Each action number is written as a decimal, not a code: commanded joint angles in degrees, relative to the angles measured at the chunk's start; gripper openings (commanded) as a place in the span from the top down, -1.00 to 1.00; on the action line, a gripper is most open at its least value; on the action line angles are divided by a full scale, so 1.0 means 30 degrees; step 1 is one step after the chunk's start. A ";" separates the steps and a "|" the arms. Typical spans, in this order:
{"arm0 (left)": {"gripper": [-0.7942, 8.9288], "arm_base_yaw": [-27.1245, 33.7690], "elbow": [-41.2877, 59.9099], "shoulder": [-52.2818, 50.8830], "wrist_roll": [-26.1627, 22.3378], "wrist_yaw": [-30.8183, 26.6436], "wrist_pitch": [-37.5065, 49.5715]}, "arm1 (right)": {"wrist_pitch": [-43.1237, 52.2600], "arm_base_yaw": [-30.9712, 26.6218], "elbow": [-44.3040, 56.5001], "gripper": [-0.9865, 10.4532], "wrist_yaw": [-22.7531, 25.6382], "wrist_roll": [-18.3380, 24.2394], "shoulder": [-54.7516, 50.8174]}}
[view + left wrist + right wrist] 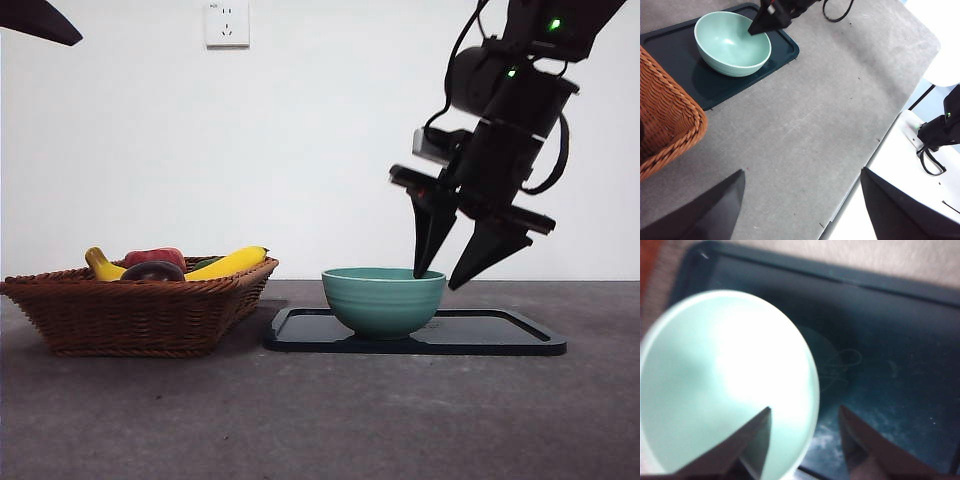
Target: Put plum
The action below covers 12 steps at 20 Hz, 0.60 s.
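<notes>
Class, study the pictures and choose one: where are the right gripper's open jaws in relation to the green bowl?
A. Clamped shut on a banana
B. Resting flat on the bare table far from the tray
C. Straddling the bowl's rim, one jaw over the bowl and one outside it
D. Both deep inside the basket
C: the right gripper has one jaw tip over the green bowl and the other outside its rim, above the dark tray.

The glossy, dark maroon-purple round plum [153, 271] lies well apart from the right arm's black two-jawed pincer [446, 277], across the table from it, low among other fruit, only its smooth top showing.
</notes>
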<state>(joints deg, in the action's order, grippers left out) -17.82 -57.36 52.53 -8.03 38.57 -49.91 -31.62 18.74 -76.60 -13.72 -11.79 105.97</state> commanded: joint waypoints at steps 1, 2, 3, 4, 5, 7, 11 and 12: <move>0.07 -0.0066 -0.0401 0.0124 -0.0168 0.0131 0.0007 | 0.0306 0.0211 -0.0423 0.70 0.0940 0.0248 0.0437; 0.07 -0.0066 -0.0401 0.0124 -0.0168 0.0131 0.0015 | 0.0459 0.0211 -0.0423 0.77 0.0933 0.0233 0.0437; 0.07 -0.0066 -0.0401 0.0124 -0.0168 0.0131 0.0015 | 0.0481 0.0211 -0.0423 0.81 0.0954 0.0240 0.0437; 0.07 -0.0066 -0.0401 0.0124 -0.0168 0.0131 0.0015 | 0.0488 0.0211 -0.0423 0.81 0.0962 0.0240 0.0437; 0.07 -0.0066 -0.0401 0.0124 -0.0168 0.0131 0.0015 | 0.0619 0.0211 -0.0423 0.81 0.0947 0.0233 0.0437; 0.07 -0.0066 -0.0401 0.0124 -0.0168 0.0131 0.0015 | 0.0896 0.0211 -0.0459 0.81 0.0954 0.0160 0.0342; 0.07 -0.0066 -0.0401 0.0124 -0.0168 0.0131 0.0029 | 0.0911 0.0197 -0.0765 0.81 0.1086 0.0153 -0.1064; 0.07 -0.0066 -0.0401 0.0124 -0.0168 0.0131 0.0036 | 0.0867 0.0197 -0.0765 0.81 0.1086 0.0175 -0.1683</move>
<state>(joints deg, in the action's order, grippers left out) -17.80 -57.36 52.53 -8.03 38.57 -50.15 -29.56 19.07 -76.95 -10.46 -11.77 101.54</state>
